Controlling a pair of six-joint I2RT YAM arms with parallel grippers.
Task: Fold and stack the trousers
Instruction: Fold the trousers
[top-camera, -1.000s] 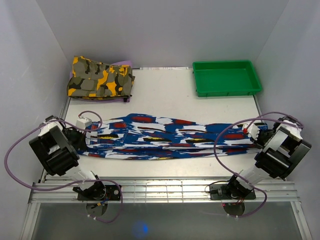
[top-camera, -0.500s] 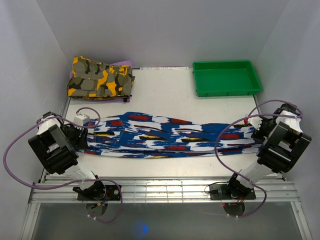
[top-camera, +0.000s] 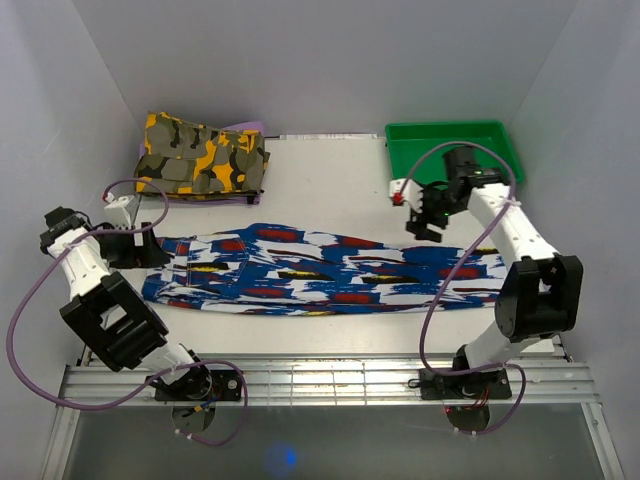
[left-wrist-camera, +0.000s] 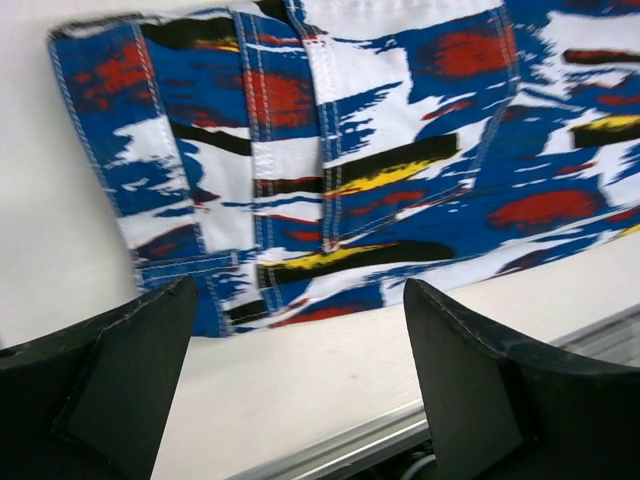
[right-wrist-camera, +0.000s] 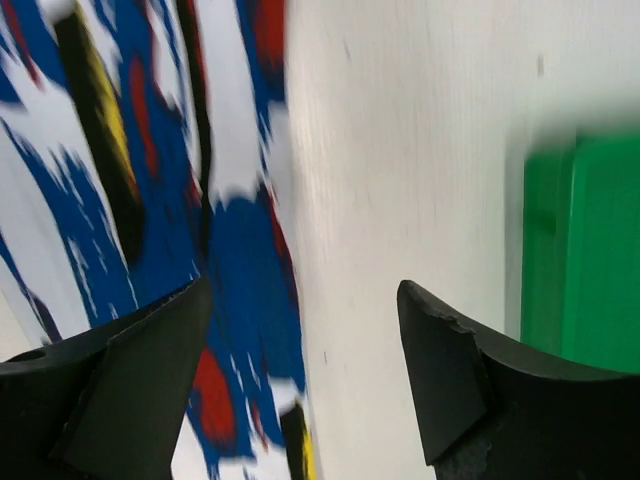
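Left gripper (left-wrist-camera: 298, 290) and right gripper (right-wrist-camera: 302, 288), jaws apart, have left the trousers (top-camera: 330, 272).

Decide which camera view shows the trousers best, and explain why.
Top external: the trousers lie spread out, seen almost end to end. The left wrist view shows only one stitched end; the right wrist view shows only a blurred strip of them.

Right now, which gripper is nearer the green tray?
Right. The right gripper hangs open just off the near-left corner of the green tray. The left gripper is across the table, at the left end of the trousers.
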